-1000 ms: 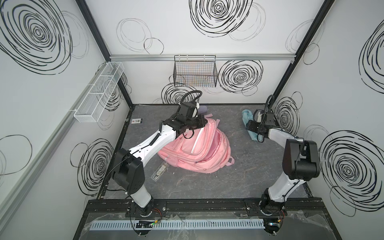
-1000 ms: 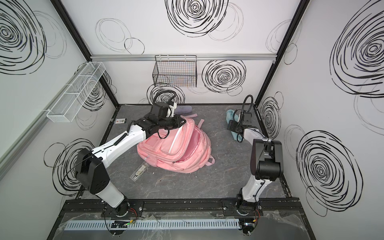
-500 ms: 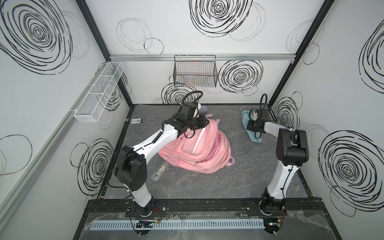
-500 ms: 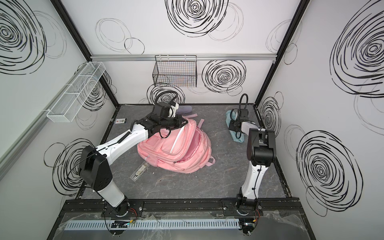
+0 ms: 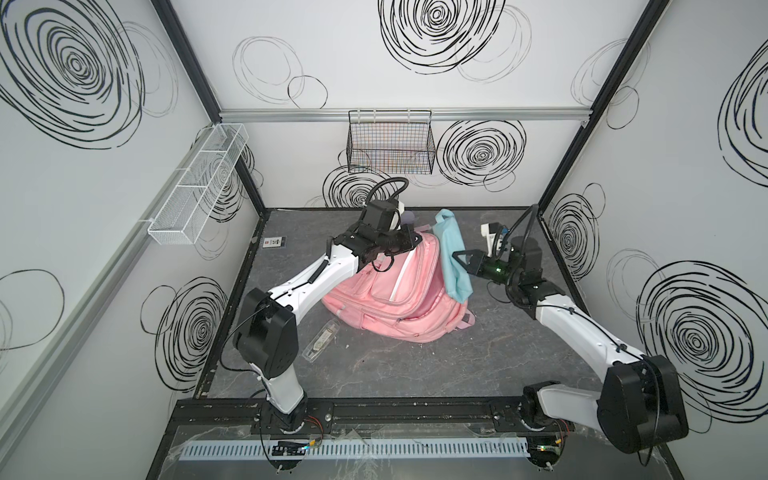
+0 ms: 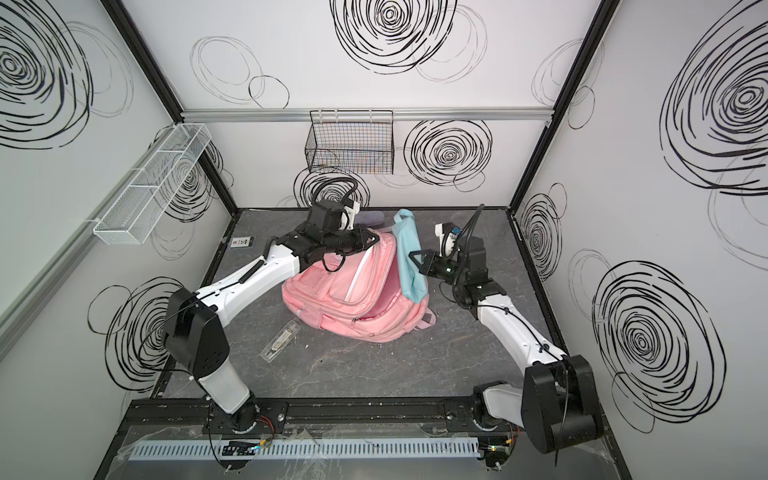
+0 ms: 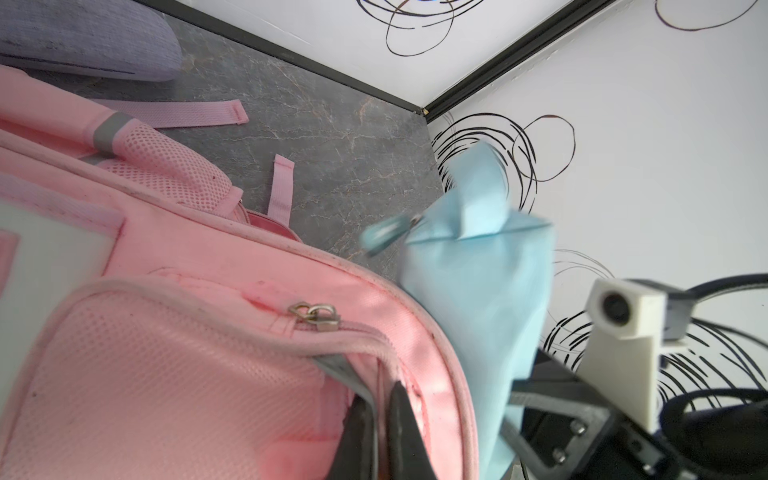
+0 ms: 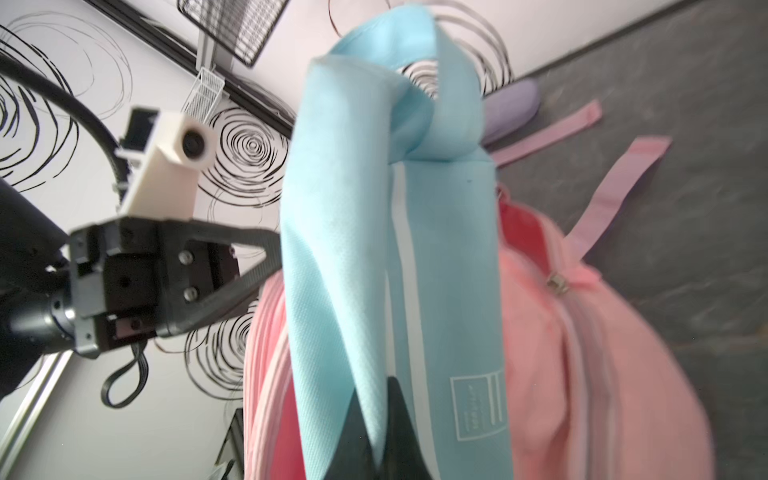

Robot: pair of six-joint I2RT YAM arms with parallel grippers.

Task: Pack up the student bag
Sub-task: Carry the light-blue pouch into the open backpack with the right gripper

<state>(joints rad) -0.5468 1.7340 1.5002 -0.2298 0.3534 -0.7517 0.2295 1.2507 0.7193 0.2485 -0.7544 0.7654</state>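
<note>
Right arm (image 5: 573, 328) swung inward, right fingers (image 8: 357, 436) pinching blue pouch (image 5: 453, 253) over student bag (image 5: 399, 299); left fingers (image 7: 405, 436) clamp bag rim.

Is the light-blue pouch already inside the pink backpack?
No: the light-blue pouch hangs pinched in the right gripper, its full length visible outside the student bag.

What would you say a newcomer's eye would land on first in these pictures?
The big pink student bag, slumped on the dark table with its main pocket gaping, stands out first. Right at its opening hangs a light-blue pouch, pinched in the shut jaws of the right gripper. The left gripper has its jaws shut on the bag's upper rim.
</note>
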